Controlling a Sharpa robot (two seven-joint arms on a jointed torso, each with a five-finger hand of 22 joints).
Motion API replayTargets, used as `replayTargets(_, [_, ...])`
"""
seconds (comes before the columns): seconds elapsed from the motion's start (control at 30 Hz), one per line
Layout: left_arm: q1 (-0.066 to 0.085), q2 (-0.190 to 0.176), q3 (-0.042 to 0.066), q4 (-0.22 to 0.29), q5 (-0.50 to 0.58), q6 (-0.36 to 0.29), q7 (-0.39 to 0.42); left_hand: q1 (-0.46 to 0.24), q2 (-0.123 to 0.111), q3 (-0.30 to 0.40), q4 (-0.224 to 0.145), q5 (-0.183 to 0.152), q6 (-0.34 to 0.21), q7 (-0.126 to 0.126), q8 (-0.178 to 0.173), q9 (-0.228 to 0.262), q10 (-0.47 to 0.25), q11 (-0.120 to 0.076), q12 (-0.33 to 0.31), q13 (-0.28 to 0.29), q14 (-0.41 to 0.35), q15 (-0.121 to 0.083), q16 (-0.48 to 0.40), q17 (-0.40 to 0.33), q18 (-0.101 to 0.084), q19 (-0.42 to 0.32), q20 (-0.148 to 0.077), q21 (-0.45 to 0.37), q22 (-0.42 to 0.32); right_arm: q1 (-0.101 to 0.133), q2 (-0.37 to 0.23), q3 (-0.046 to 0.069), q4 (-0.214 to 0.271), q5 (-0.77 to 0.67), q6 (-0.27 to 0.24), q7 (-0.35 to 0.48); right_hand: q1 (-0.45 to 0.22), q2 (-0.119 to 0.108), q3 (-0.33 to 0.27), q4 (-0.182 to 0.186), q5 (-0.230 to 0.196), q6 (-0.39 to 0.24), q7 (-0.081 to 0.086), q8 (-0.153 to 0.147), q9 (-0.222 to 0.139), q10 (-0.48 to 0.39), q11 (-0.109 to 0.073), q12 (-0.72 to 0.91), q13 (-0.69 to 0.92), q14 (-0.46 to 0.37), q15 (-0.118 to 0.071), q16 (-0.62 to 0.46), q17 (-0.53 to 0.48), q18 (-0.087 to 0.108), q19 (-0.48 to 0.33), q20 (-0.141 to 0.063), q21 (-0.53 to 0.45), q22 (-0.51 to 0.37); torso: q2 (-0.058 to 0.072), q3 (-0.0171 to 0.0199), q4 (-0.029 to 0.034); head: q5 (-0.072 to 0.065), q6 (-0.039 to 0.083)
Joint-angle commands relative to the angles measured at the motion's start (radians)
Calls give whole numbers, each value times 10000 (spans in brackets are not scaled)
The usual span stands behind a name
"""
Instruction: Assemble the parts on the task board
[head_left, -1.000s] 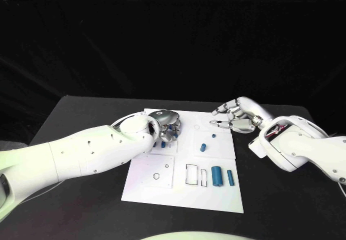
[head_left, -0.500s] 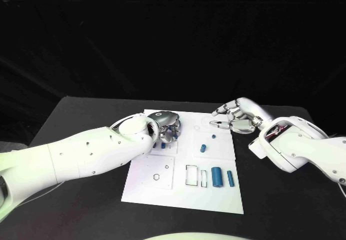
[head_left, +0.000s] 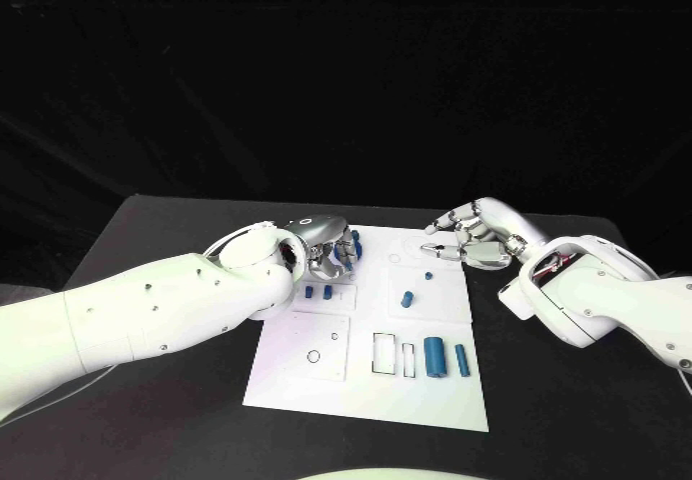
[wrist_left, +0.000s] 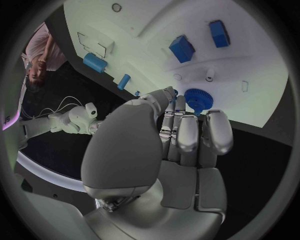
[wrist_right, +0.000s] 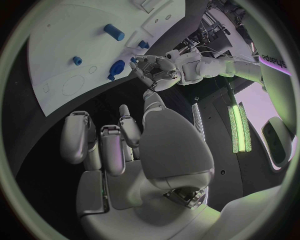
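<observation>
Task board (head_left: 368, 375): white plate lying flat on the black table (head_left: 159, 240), between the two arms.

Left hand (head_left: 329, 252): hovering over the board's far left part, fingers pinching a small blue piece (wrist_left: 198, 98) at their tips; in the head view a blue gear is lying flat on the board, partly hidden behind the hand.

Right hand (head_left: 469, 240): hanging above the board's far right corner, fingers partly curled and apart, holding nothing.

Parts lying on the board: two small blue blocks (head_left: 317, 292) just below the left hand, an oblong piece (head_left: 407, 296) mid-board, a small peg (head_left: 428, 272) near the right hand, two cylinders on their sides toward the near right.
</observation>
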Motion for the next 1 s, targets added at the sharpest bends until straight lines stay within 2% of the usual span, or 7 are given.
replayTargets(0.03, [5,-241,43,219,361,-63,-53,-57,28,-11,-58,-22,66,-6,-66,-7,61,-9,-46,-7,86,0,61,-16,-81,66,16,63,223,-9,-4,0,-3,-67,73,89,-40,50,-61,-11,63,-27,-35,61,-10,-39,-17,-29,16,571,-82,-43,706,100,-55,-1,-34,564,-5,4,3,10,-7])
replayTargets(0.27, [4,-670,73,292,508,114,-137,-80,18,-12,-61,-32,87,-8,-75,-12,92,-11,-69,-5,83,0,40,-59,-85,79,16,76,239,-11,-19,0,-4,-67,78,88,-40,50,-61,-11,63,-27,-35,61,-10,-39,-17,-29,16,571,-82,-43,706,100,-55,-1,-34,564,6,-5,1,16,-1])
replayTargets(0.5, [-1,-888,70,221,554,162,-167,-85,17,-11,-61,-34,91,-9,-77,-13,98,-12,-74,-5,82,0,36,-67,-85,80,16,77,239,-15,-26,0,-3,-67,79,89,-40,50,-61,-11,63,-27,-35,61,-10,-39,-17,-29,16,571,-82,-43,706,100,-55,-1,-34,564,12,4,-13,30,-1])
replayTargets(0.73, [-4,-947,65,184,581,238,-203,-91,16,-11,-62,-37,97,-10,-79,-15,106,-14,-80,-4,84,-1,40,-63,-87,87,16,83,247,-19,-31,0,-1,-67,78,90,-40,50,-61,-11,63,-27,-35,61,-10,-39,-17,-29,16,571,-82,-43,706,100,-55,-1,-34,564,19,13,-19,37,-16])
replayTargets(1.0, [-26,-847,42,87,614,329,-205,-101,18,-10,-61,-41,108,-13,-82,-16,120,-16,-90,-3,86,-2,40,-67,-90,96,16,93,257,-20,-31,0,9,-67,75,92,-40,50,-61,-11,63,-27,-35,61,-10,-39,-17,-29,16,571,-82,-43,706,100,-55,-1,-34,564,22,14,-23,40,-35])
